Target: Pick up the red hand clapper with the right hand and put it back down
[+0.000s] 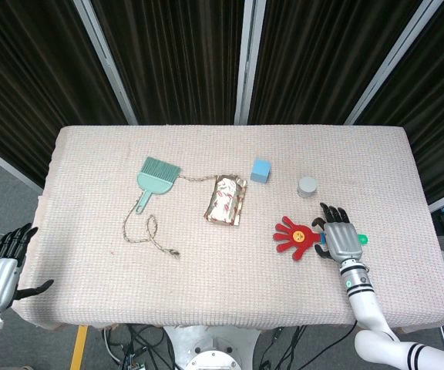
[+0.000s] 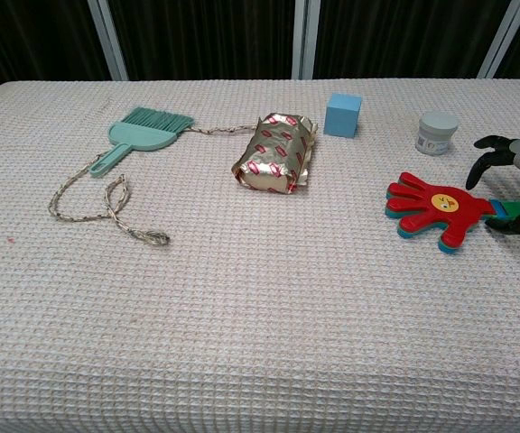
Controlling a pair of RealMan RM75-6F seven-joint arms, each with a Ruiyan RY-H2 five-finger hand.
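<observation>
Red hand clapper (image 1: pixel 295 236) lies flat on the surface (image 1: pixel 206 308), right of frame centre. Right robot hand (image 1: pixel 341 238) arches over its green handle, fingers spread; contact unclear, seemingly not gripping. Left robot hand (image 1: pixel 0 270) lower left, off the surface, open.

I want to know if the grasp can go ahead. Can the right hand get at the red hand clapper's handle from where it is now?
Probably yes. The right hand hovers right over the green handle of the red hand clapper, fingers spread, with nothing between them. The grey jar sits farther back, out of the way.
</observation>
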